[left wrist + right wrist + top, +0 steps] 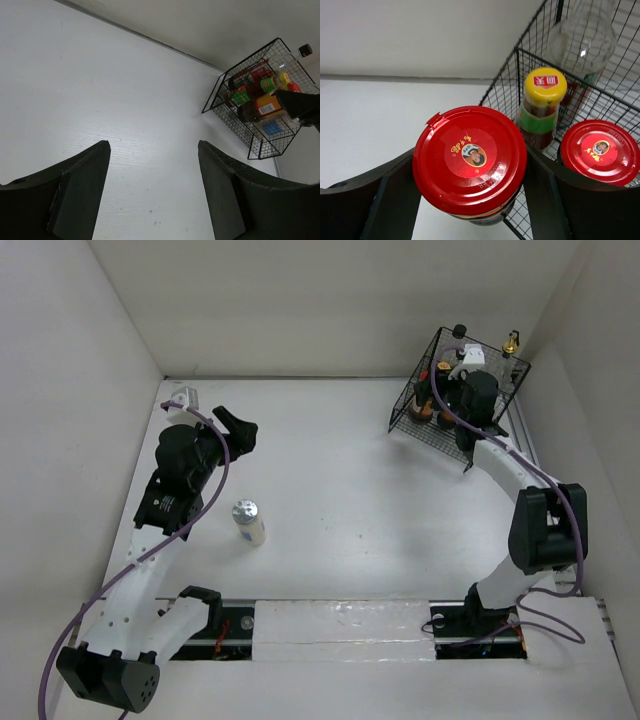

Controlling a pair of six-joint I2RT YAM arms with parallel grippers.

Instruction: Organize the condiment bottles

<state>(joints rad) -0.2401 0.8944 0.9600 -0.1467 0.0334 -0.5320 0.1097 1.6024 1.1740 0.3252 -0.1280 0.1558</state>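
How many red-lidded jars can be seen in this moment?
2. One red-lidded dark glass jar sits between the right gripper's fingers at the black wire rack's edge; the other red-lidded jar stands inside the rack. Others may be hidden.

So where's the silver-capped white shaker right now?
In the top view the shaker sits alone on the table, left of centre, just right of the left arm and far from the wire rack at back right.

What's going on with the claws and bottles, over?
Left claw open, empty. Right claw shut on red-lidded jar at wire rack. One silver-capped shaker on table. Nothing blocking.
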